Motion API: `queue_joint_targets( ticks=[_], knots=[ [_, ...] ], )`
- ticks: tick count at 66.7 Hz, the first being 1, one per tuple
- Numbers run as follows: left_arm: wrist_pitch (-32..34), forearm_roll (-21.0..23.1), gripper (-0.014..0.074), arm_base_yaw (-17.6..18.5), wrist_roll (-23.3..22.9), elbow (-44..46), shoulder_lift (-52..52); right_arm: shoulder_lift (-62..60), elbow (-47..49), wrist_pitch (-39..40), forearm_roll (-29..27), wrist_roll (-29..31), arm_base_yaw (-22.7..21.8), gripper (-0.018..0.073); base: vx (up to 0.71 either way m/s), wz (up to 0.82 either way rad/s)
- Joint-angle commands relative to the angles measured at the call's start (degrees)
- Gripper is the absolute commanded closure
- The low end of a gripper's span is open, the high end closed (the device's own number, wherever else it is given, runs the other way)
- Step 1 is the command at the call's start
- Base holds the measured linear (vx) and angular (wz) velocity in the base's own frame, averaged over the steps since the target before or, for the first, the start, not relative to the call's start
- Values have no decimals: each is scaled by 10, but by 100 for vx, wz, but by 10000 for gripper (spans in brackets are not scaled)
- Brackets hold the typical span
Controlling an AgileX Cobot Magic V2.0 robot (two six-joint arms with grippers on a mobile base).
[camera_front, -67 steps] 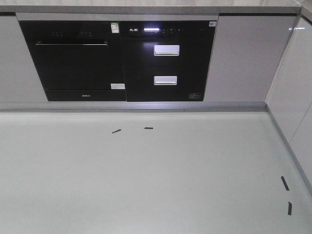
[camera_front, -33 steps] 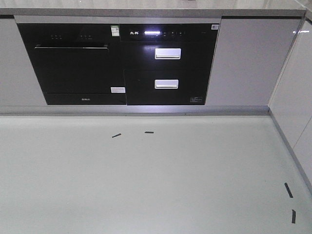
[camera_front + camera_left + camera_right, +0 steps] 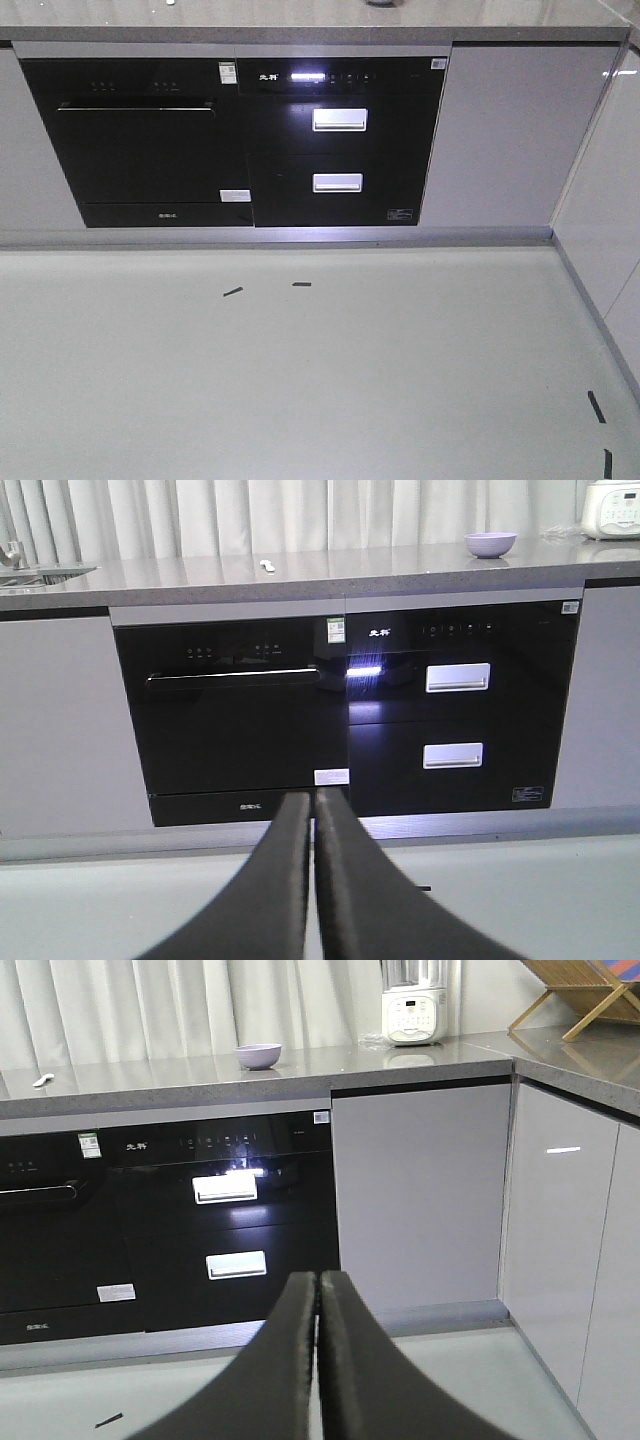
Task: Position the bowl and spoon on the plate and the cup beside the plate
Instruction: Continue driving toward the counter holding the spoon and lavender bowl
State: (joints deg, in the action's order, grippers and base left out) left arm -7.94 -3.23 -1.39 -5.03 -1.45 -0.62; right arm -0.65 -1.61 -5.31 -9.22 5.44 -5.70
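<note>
The lavender bowl (image 3: 490, 544) (image 3: 258, 1055) stands on the grey counter top (image 3: 200, 578), far off and above both grippers. The pale spoon (image 3: 267, 566) (image 3: 43, 1080) lies on the same counter, to the left of the bowl. The plate and the cup are out of view. My left gripper (image 3: 313, 798) is shut with nothing between its fingers, low in front of the black appliances. My right gripper (image 3: 318, 1280) is also shut and empty, facing the drawer fronts. In the front view neither gripper shows.
Black built-in appliances (image 3: 240, 140) fill the cabinet front below the counter. A white cooker (image 3: 414, 1012) and a wooden rack (image 3: 585, 990) stand at the counter's right corner. White cabinets (image 3: 610, 200) run along the right. Black tape marks (image 3: 232, 292) lie on the pale floor.
The front view has shifted: the appliances sit lower in the frame and more of the counter top shows at the upper edge.
</note>
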Motion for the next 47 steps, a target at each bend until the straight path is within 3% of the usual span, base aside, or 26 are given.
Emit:
queue_joint_targets(
  ticks=[1, 47],
  knots=[
    [42, 0, 603, 0, -7, 4, -2, -6, -3, 40, 0, 5, -4, 566, 13, -2],
    [42, 0, 603, 0, -7, 4, -2, -6, -3, 40, 0, 5, -4, 566, 14, 0]
  ],
)
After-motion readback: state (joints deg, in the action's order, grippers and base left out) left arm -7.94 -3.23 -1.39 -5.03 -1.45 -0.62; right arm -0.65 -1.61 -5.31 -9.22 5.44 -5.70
